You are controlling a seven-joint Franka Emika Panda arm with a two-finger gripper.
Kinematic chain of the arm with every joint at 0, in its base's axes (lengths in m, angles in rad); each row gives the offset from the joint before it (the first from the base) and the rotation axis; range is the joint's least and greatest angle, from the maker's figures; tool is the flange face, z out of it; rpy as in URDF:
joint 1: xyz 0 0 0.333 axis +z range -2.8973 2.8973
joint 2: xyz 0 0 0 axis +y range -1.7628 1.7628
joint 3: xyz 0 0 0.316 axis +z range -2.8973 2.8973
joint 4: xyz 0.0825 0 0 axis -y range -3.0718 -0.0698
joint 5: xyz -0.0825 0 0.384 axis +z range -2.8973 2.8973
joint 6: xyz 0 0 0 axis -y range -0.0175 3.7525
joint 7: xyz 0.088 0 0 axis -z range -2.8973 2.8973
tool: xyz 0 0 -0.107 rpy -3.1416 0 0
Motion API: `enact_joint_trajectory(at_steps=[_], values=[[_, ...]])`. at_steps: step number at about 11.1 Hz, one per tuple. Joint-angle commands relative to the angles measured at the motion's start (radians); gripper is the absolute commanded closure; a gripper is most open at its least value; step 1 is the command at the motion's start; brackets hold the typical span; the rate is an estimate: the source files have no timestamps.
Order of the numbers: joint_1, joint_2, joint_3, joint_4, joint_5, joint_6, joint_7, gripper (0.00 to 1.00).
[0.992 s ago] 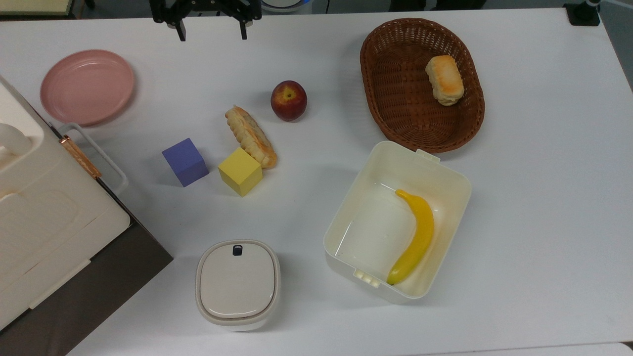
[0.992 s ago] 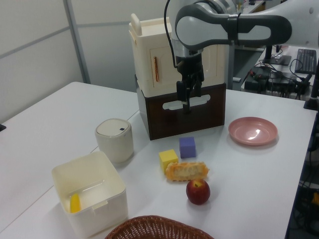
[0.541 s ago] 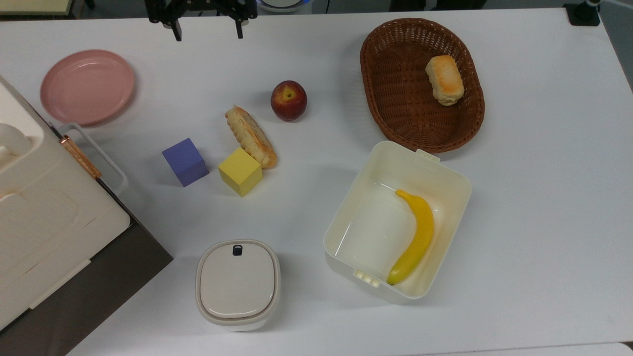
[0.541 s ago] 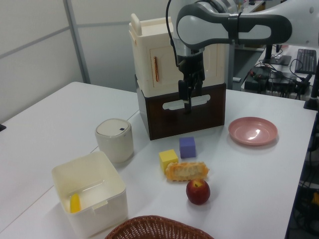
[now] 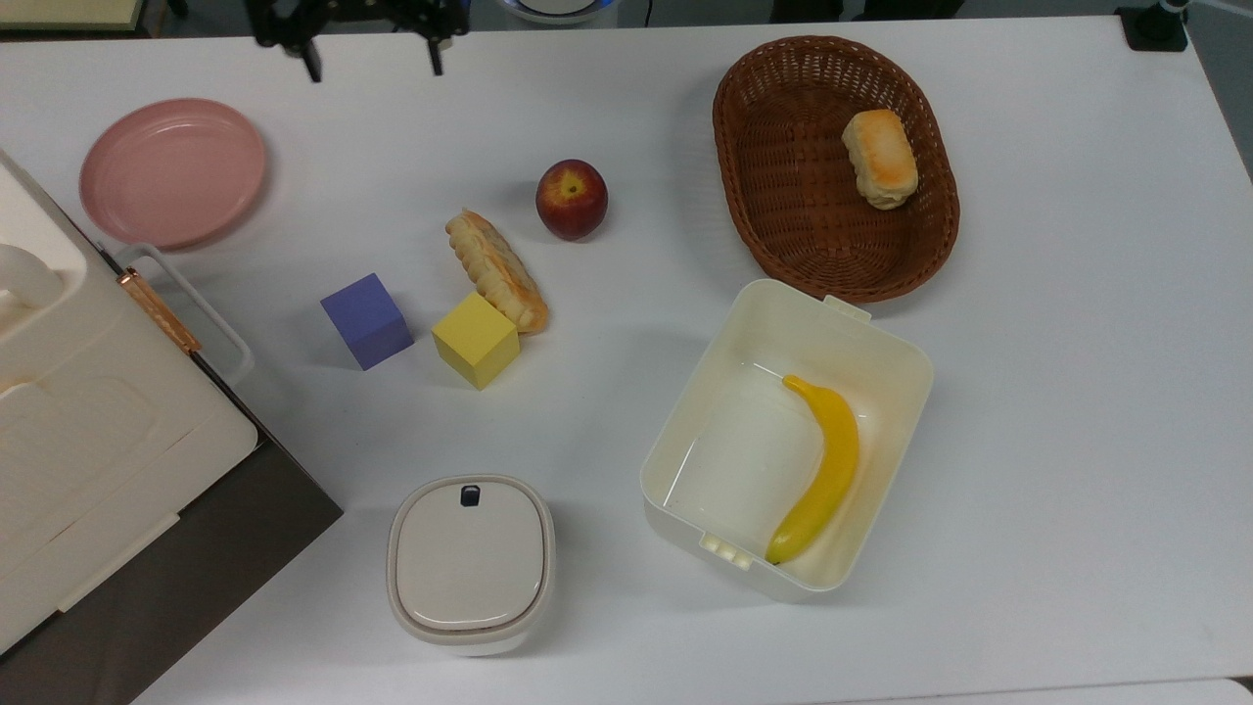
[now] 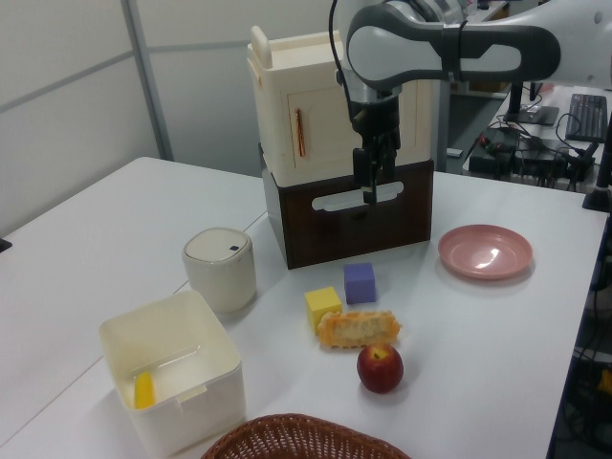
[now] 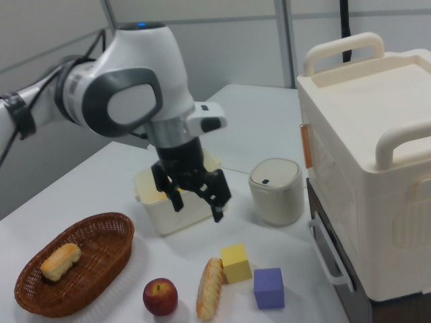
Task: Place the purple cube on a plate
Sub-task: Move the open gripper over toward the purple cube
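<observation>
A white worktop [image 5: 1077, 392] has open room between its items. The pink plate [image 5: 172, 172] sits near the top view's left edge. The purple cube [image 5: 367, 320] rests on bare surface just beside a yellow cube [image 5: 476, 340]. The gripper [image 7: 198, 200] hangs above, jaws apart and empty.

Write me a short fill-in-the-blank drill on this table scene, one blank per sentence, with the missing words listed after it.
1. The purple cube stands on the table beside a cube coloured ____.
2. The pink plate has ____ resting on it.
3. The banana lies inside the open cream ____.
4. The gripper hangs above the table with its fingers ____, holding nothing.

Missing words: yellow; nothing; box; open
</observation>
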Motion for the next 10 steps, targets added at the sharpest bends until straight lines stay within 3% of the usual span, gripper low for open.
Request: enact_joint_trajectory(at_steps=[1, 5, 10], values=[[-0.02, 0.037, -0.005, -0.078, -0.002, 0.155, -0.1, 0.0], [-0.023, 0.058, -0.002, -0.254, -0.053, 0.379, -0.155, 0.0], [-0.064, 0.216, -0.004, -0.256, -0.085, 0.545, -0.187, 0.0]])
